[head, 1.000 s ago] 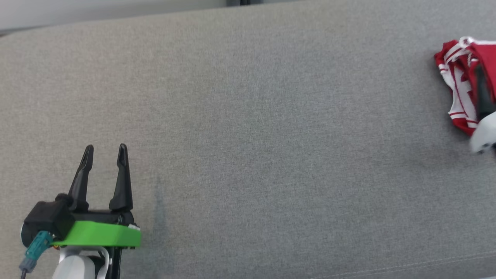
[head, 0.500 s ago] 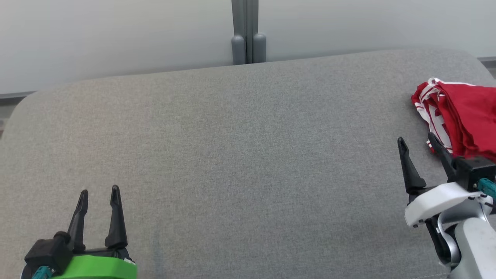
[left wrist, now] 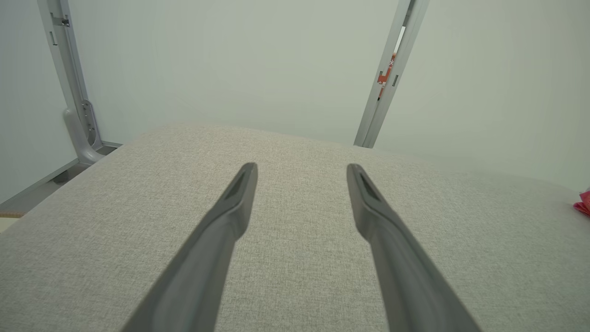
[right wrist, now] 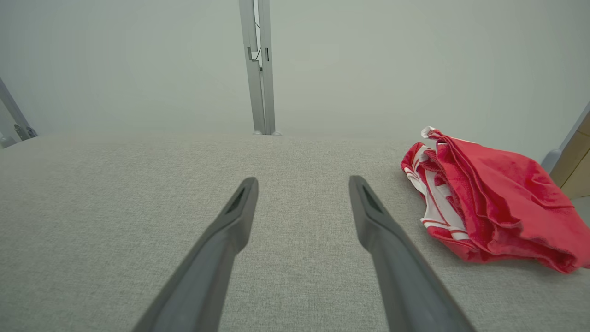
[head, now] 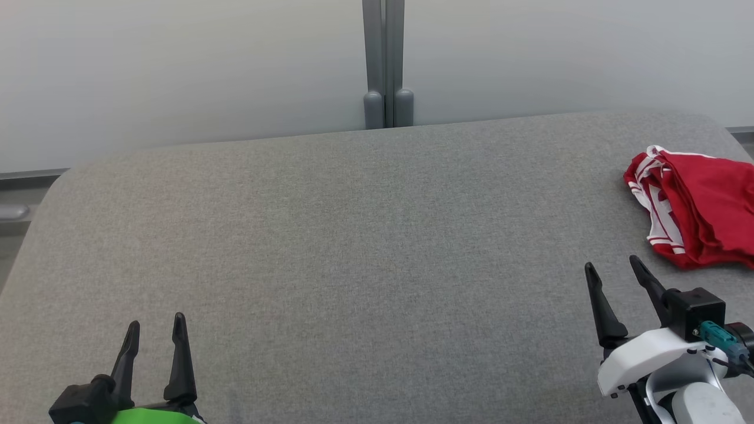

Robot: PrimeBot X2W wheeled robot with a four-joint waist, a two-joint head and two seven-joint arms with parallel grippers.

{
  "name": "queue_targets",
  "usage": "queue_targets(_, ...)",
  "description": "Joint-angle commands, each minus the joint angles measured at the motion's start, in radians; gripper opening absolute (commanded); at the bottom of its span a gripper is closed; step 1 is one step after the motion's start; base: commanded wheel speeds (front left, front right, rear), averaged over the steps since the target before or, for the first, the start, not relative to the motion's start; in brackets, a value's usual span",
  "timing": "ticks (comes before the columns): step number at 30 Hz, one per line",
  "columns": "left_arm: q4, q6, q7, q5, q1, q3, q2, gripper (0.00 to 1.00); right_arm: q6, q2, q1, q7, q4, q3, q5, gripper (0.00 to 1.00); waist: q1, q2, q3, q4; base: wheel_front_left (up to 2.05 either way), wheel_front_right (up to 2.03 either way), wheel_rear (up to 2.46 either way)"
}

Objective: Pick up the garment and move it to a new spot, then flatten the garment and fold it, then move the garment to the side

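The garment is red with white stripes and lies folded in a loose bundle at the far right of the grey cushioned surface. The right wrist view shows the garment to the right of my fingers, apart from them. My right gripper stands open just left of and nearer than the garment, with nothing in it. At the lower left my left gripper is open and empty too, far from the garment. A small red edge of the garment shows at the right border of the left wrist view.
A pale wall with a grey vertical post runs behind the cushion's far edge. The cushion's rounded left corner drops off to a grey floor rail. A tan panel stands beyond the garment on the right.
The camera has tilted up, bringing the wall and the cushion's far edge into view. My right gripper has drawn back off the garment, which now lies free. The left gripper has stayed open.
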Motion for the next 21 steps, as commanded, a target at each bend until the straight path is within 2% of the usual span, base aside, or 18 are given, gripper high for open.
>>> queue_targets(1, 0.006, -0.003, 0.001, 0.007, 0.015, 0.001, 0.003, 1.0, -0.002, 0.003, 0.016, 0.0, 0.003, -0.003, -0.007, 1.0, 0.0, 0.0, -0.004, 0.003, 0.0, 0.0, 0.0)
queue_targets(21, 0.016, -0.006, 0.001, 0.016, 0.007, 0.002, 0.008, 1.0, -0.002, 0.028, 0.035, 0.004, -0.027, -0.007, -0.015, 1.0, 0.0, 0.0, -0.005, -0.008, 0.0, 0.0, 0.0)
